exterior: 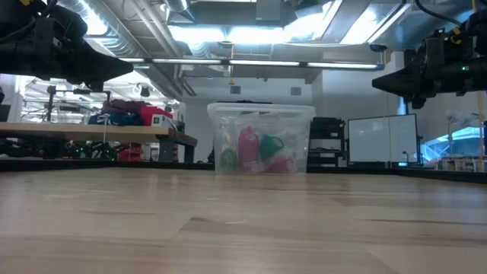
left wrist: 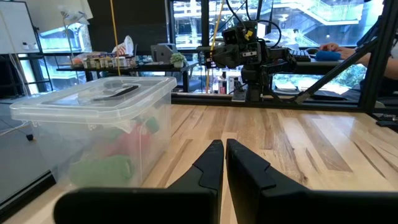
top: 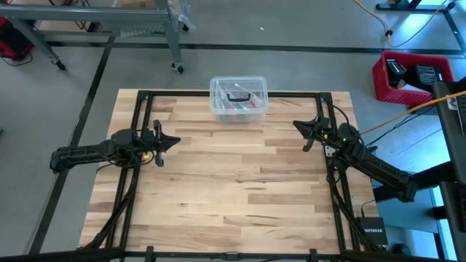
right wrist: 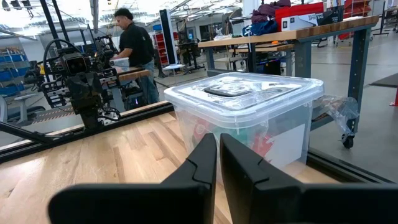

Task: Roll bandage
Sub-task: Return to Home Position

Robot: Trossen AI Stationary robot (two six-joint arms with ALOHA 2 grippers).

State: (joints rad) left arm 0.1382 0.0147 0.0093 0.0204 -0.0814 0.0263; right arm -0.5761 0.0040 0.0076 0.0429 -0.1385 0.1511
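— Clear plastic: how many tubs?
— One lidded tub (top: 239, 98), at the wooden table's (top: 233, 196) far edge. Several green and red bandage (left wrist: 102, 169) wads lie inside.
— Grippers?
— Two: left gripper (top: 175, 140) and right gripper (top: 297, 124), each pinched together, empty, apart from the tub.

Bright ceiling lights (exterior: 228, 34) are shining above the clear box (exterior: 261, 116), and the table (exterior: 243, 221) before it is glowing softly.
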